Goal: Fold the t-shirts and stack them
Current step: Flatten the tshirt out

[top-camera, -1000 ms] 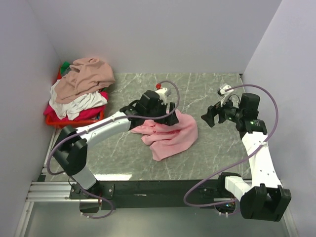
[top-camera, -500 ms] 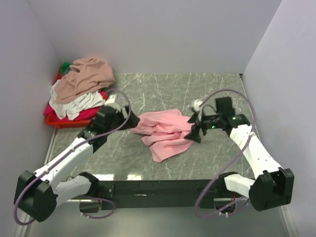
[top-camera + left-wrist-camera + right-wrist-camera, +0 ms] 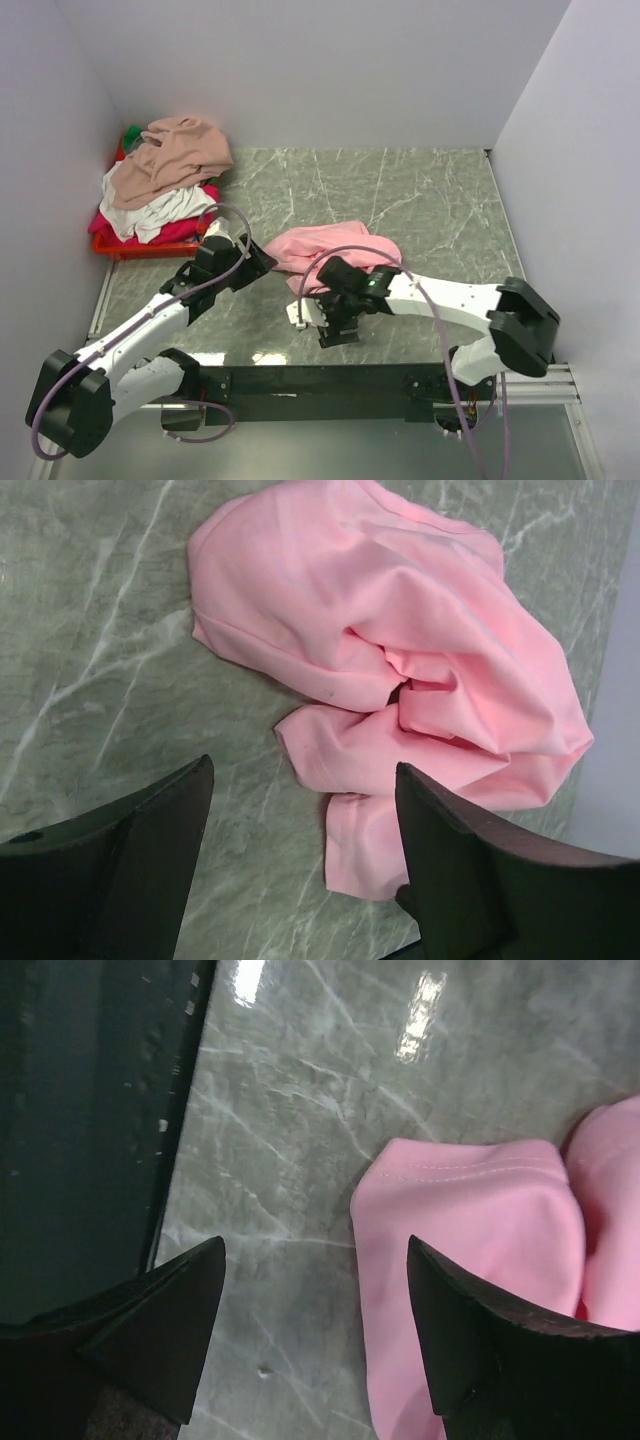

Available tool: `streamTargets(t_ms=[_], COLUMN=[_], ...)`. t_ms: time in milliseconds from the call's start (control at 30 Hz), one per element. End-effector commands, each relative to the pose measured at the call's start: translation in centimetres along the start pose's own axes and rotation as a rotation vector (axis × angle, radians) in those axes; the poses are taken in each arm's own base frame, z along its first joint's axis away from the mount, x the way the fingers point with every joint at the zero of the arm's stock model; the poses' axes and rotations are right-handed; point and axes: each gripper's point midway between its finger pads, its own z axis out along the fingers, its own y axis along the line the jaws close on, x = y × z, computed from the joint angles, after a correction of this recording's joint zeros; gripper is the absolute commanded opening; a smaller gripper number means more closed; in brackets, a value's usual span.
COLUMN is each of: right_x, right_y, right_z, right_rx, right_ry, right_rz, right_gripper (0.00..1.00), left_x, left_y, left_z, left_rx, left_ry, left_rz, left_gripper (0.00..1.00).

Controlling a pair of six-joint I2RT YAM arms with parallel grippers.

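A light pink t-shirt point(image 3: 340, 250) lies crumpled in the middle of the marble table. It also shows in the left wrist view point(image 3: 400, 660) and the right wrist view point(image 3: 480, 1260). My left gripper point(image 3: 256, 262) is open and empty, low over the table just left of the shirt point(image 3: 305, 772). My right gripper point(image 3: 335, 318) is open and empty, at the shirt's near end close to the table's front edge point(image 3: 315, 1248). Its right finger point(image 3: 480, 1330) is over a hemmed corner of the shirt. No neck label shows.
A red basket point(image 3: 112, 245) stands at the far left, heaped with a tan shirt point(image 3: 175, 150), a white one point(image 3: 150, 212), a magenta one point(image 3: 185, 232) and a bit of green point(image 3: 131, 134). White walls close in the left, back and right. A dark rail point(image 3: 80, 1110) runs along the front edge.
My right arm has swung from the shirt's right side across to its near end by the front edge. The shirt lies as it did before. The left gripper has moved from over the shirt to just left of it.
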Motion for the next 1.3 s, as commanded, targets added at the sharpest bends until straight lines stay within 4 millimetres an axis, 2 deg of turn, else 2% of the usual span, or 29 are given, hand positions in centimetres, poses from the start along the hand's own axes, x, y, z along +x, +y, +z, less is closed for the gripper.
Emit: streamTargets(t_ms=[0, 300, 400, 500, 567, 767, 800, 967, 1067, 1167, 1200, 1267], right_x=[-1.3, 0.1, 0.1, 0.5, 0.6, 0.2, 0.3, 0.4, 0.3, 0.5, 0.3, 1.5], right_y=[-3.6, -4.1, -4.4, -4.2, -4.2, -4.6, -4.9, -5.0, -5.3, -4.9, -4.9, -5.9], right_z=[0.2, 2.3, 2.6, 3.0, 3.1, 1.9, 1.4, 0.3, -1.1, -3.4, -4.7, -6.8], right_rx=[0.157, 0.204, 0.212, 0.202, 0.199, 0.193, 0.202, 0.179, 0.173, 0.104, 0.111, 0.174], right_ry=[0.051, 0.096, 0.096, 0.106, 0.110, 0.060, 0.050, 0.018, -0.012, -0.061, -0.089, -0.110], right_rz=[-0.015, 0.022, 0.029, 0.038, 0.043, 0.095, 0.114, 0.163, 0.199, 0.199, 0.192, 0.214], right_gripper=[0.78, 0.74, 0.69, 0.61, 0.52, 0.27, 0.22, 0.09, 0.02, 0.00, 0.00, 0.00], left_x=[-0.7, -0.7, -0.6, -0.5, -0.5, -0.5, -0.7, -0.6, -0.9, -1.8, -2.3, -3.2], left_y=[0.1, -0.1, 0.1, 0.4, 0.7, 1.2, 0.9, 1.3, 1.2, 0.9, 0.5, -0.5], left_z=[0.8, 3.9, 4.8, 5.6, 6.1, 7.6, 7.8, 9.7, 10.4, 10.6, 10.6, 10.2], left_rx=[-0.002, -0.017, -0.025, -0.041, -0.054, -0.077, -0.070, -0.097, -0.102, -0.098, -0.085, -0.050], left_ry=[-0.047, -0.026, -0.018, -0.014, -0.016, -0.015, -0.018, 0.000, -0.007, -0.039, -0.055, -0.084], left_rz=[-0.062, -0.060, -0.058, -0.054, -0.048, -0.025, -0.022, 0.008, 0.031, 0.070, 0.083, 0.122], left_gripper=[0.78, 0.71, 0.70, 0.69, 0.68, 0.65, 0.58, 0.46, 0.29, 0.00, 0.00, 0.00])
